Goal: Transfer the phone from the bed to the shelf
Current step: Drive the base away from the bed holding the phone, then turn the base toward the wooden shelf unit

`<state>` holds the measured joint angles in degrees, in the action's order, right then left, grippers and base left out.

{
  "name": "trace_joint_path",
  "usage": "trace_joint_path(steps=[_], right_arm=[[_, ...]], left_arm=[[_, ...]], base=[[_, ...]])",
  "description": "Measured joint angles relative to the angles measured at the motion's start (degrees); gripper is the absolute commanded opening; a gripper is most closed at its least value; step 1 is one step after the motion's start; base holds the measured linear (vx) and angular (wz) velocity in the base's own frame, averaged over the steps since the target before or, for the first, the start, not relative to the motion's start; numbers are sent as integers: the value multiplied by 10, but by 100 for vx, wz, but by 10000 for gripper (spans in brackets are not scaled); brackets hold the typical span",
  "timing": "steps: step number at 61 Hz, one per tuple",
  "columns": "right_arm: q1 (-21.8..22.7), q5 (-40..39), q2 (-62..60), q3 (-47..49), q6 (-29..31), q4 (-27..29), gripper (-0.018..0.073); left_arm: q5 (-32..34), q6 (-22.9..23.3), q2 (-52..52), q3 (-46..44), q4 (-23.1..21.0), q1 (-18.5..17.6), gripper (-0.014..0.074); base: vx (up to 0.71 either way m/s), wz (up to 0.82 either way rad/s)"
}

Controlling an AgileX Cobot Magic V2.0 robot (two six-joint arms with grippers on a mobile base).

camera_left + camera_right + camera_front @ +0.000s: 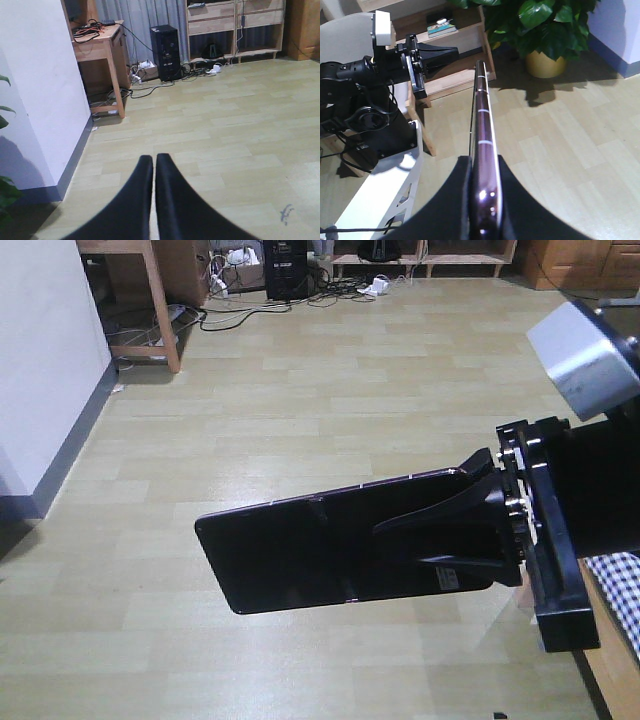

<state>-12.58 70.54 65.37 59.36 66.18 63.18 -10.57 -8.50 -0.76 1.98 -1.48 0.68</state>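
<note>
Phone (290, 560), one end between jaws of right claw (400, 545)

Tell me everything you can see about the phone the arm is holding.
The phone is a thin, glossy black slab with a crease across its middle and a pinkish metallic rim, seen edge-on in the right wrist view. A small white sticker sits near the gripped end. The right pincer is shut on one short end, a finger on each face; nothing else touches it. It hangs in the air over the pale plank floor, long axis roughly level.
</note>
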Motion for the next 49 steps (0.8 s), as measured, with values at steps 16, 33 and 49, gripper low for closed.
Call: trace_joint_path(steps=[16, 33, 49], right_arm=[[0, 0, 0, 0, 0, 0, -2], [0, 0, 0, 0, 0, 0, -2], [0, 0, 0, 0, 0, 0, -2]], left_arm=[[0, 0, 0, 0, 0, 0, 1], [0, 0, 0, 0, 0, 0, 1], [0, 0, 0, 0, 0, 0, 1]], base=[[33, -1], [37, -5], [40, -5]])
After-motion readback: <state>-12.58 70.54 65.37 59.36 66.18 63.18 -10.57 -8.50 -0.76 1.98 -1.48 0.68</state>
